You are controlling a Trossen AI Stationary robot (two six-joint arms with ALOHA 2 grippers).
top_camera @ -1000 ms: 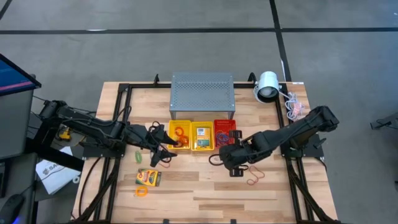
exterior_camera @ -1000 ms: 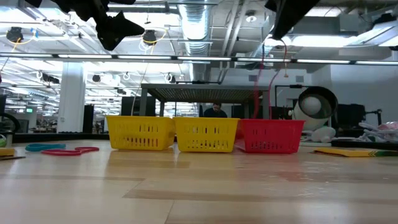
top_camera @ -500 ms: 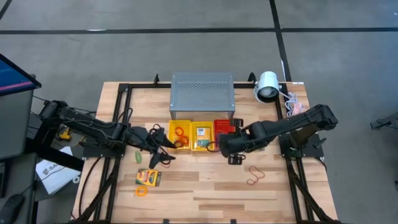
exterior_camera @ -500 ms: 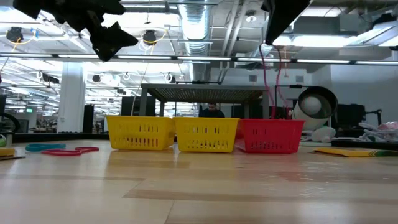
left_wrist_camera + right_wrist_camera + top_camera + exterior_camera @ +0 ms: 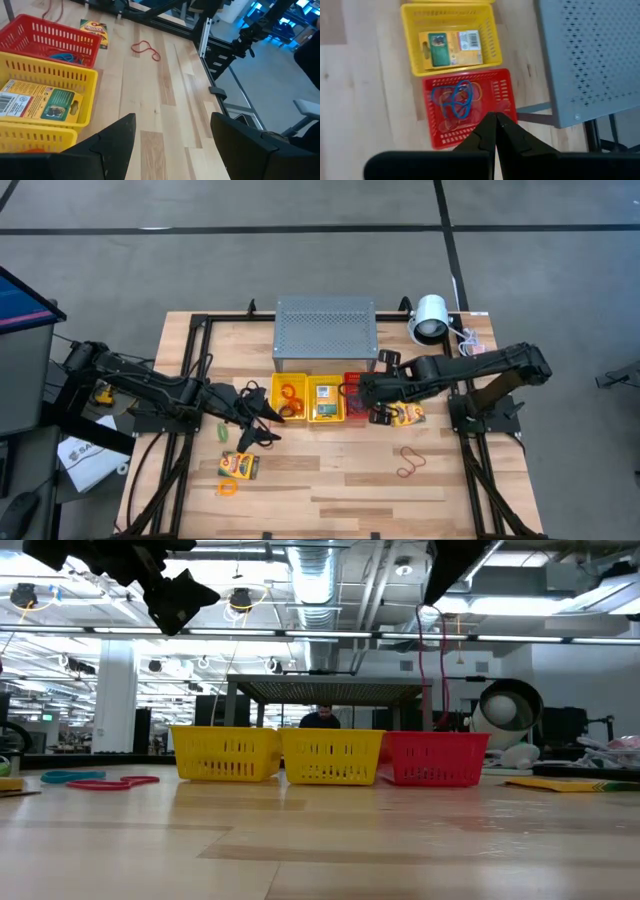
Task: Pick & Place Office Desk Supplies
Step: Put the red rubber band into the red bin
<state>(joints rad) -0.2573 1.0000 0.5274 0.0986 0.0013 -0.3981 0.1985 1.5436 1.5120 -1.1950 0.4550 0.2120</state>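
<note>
My right gripper (image 5: 363, 392) hovers shut over the red basket (image 5: 372, 380), with a thin red band loop (image 5: 432, 670) hanging from it. Blue loops (image 5: 457, 100) lie in that basket. The middle yellow basket (image 5: 326, 418) holds a yellow-and-green card box (image 5: 451, 48); the left yellow basket (image 5: 276, 395) holds orange loops. My left gripper (image 5: 268, 422) hangs open above the table, in front of the left yellow basket, with nothing between its fingers (image 5: 115, 145). On the table lie two card boxes (image 5: 238, 465) (image 5: 405, 415), a green loop (image 5: 222, 430), an orange loop (image 5: 228, 488) and a red loop (image 5: 408, 465). My right gripper pinches the red band loop by its top (image 5: 424, 612) between its two shut fingertips, which slant down from the table's right. The loop hangs slack below the fingers. Its lower end goes out of sight behind the red basket's near wall (image 5: 435, 755).
A big grey perforated metal box (image 5: 325, 330) stands right behind the three baskets. A white lamp head (image 5: 430, 318) sits at the far right corner. The near half of the wooden table (image 5: 330, 490) is mostly bare wood.
My right gripper, still shut on the red band loop, has risen and gone toward the table's far edge, from the bare wood in front of the baskets to above the red basket. The loop has travelled with it, hanging. A card box that the arm covered now shows.
</note>
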